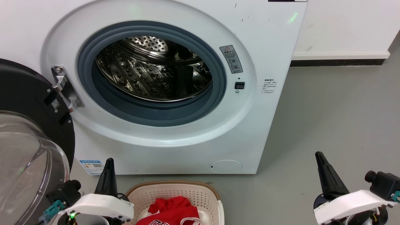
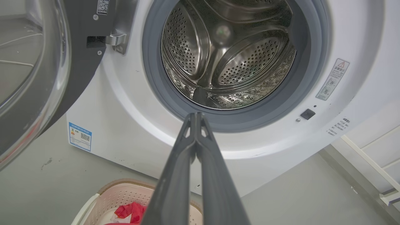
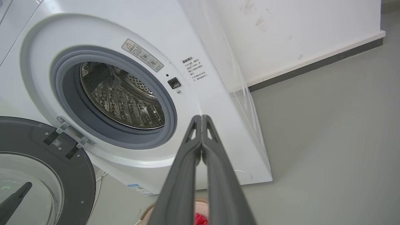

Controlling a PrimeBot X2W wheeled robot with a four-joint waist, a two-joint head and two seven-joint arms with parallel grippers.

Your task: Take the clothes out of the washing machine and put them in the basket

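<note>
The white washing machine (image 1: 175, 137) stands with its round door (image 1: 28, 131) swung open to the left. Its steel drum (image 1: 153, 72) shows bare metal, with no cloth inside. The red clothes (image 1: 173, 212) lie in the cream basket (image 1: 175, 190) on the floor before the washer. My left gripper (image 1: 108, 161) is shut and holds nothing, low beside the basket's left end. My right gripper (image 1: 318, 154) is shut too, off to the right over the bare floor. In the wrist views both grippers (image 2: 196, 115) (image 3: 201, 117) point toward the washer front, fingertips pressed together.
The open glass door (image 2: 31, 78) juts out on the left, close to my left arm. A white wall with a dark skirting strip (image 1: 337, 62) runs behind on the right. Grey floor (image 1: 328, 118) spreads to the right of the washer.
</note>
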